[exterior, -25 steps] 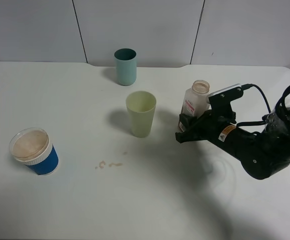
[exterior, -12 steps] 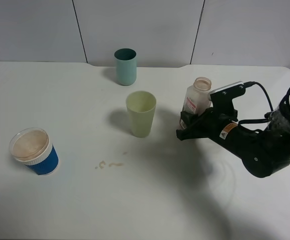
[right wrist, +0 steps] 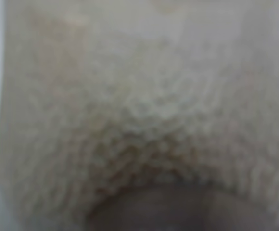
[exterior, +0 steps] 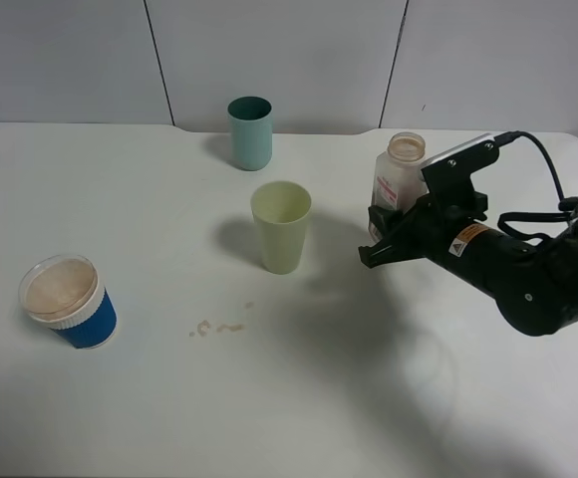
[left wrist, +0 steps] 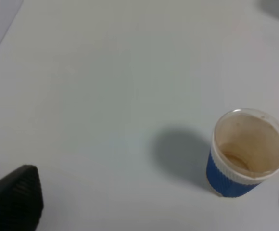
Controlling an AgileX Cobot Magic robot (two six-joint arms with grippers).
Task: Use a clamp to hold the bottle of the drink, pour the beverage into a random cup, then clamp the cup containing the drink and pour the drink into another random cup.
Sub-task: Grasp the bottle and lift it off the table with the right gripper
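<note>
Gripping the upright bottle of the drink [exterior: 397,181] beside the pale tumbler [exterior: 281,227], the right clamp [exterior: 379,239] is closed, while the left clamp [left wrist: 149,202] gapes wide, empty, near the blue cup [left wrist: 245,156].

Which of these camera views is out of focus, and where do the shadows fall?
Right wrist view: blurred, a pale grainy surface fills it. Left wrist view: slightly soft; the blue cup throws a shadow beside it. Exterior high view: sharp, evenly lit; soft shadows lie left of the pale green tumbler and under the right tool gripping the bottle.
</note>
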